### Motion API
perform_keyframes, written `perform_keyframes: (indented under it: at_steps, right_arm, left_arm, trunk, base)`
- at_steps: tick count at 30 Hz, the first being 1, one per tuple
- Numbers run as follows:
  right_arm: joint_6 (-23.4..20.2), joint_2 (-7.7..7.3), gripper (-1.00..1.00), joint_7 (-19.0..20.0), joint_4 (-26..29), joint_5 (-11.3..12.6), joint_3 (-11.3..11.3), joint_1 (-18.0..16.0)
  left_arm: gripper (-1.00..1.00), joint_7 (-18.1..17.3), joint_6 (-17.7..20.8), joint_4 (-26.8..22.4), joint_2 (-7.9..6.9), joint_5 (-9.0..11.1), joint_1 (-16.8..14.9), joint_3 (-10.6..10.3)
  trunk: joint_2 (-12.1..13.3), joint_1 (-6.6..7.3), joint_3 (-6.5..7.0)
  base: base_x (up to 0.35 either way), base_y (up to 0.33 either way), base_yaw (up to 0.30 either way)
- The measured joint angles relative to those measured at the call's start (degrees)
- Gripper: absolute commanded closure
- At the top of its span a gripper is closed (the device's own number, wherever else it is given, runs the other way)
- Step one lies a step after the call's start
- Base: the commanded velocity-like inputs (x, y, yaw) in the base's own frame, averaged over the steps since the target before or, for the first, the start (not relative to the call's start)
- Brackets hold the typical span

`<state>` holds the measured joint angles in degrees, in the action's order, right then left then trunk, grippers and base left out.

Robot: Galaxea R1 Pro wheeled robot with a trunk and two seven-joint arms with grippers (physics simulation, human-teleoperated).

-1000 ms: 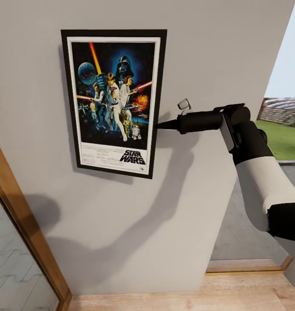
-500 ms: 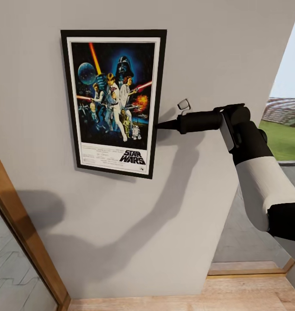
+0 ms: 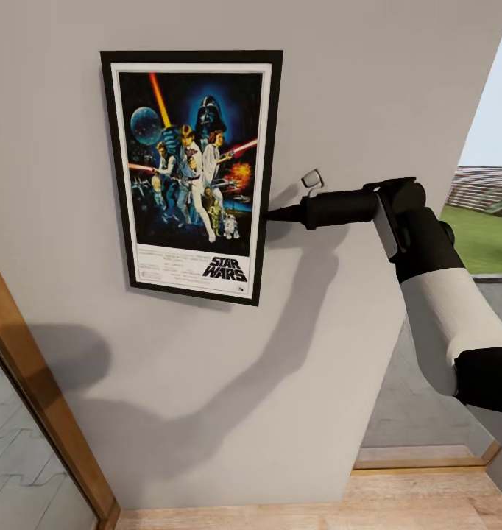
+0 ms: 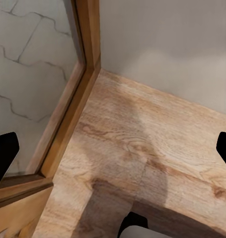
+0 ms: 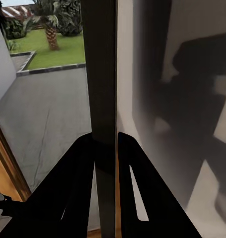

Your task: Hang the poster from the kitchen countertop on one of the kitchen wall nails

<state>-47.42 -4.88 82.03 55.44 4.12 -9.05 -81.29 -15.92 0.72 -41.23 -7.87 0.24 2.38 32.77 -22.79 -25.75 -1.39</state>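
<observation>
**Poster up against the wall, right gripper pinching its edge**

Poster first, from closest in: through the right wrist camera we've got the two black fingers (image 5: 78, 183) clamped on either side of the poster's (image 5: 99, 74) thin dark frame edge, which runs straight up between them. It's edge-on here, so we can't see any of the artwork. The left gripper (image 4: 113, 148) hangs over the wood floor (image 4: 157, 148) near a wooden door frame (image 4: 68, 124), its finger tips wide apart at the picture's sides and nothing between them.

In the head view, the right gripper (image 3: 269, 215) meets the poster (image 3: 191, 173) at its right edge, a bit below mid-height. The poster sits upright against the light grey wall (image 3: 369, 88). We can't make out any nail; whatever's behind the frame is hidden. The arm's shadow falls across the wall below.
</observation>
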Motion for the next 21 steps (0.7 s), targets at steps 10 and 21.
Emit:
perform_keyframes:
  at_steps: [10, 21]
  right_arm:
    - [0.0, 0.00, 1.00, 0.0, 0.0, 0.0, 0.0, 0.0]
    - [0.1, -0.06, -1.00, 0.0, -0.1, 0.0, 0.1, 0.1]
  left_arm:
    - [-1.00, 0.0, 0.0, 0.0, 0.00, 0.0, 0.0, 0.0]
    - [-1.00, 0.1, 0.0, 0.5, -0.21, 0.0, 0.0, 0.0]
  trunk:
    - [0.0, 0.00, 0.00]
    - [0.0, 0.01, 0.00]
  base:
    - [0.006, 0.000, 0.000]
    - [0.105, 0.000, 0.000]
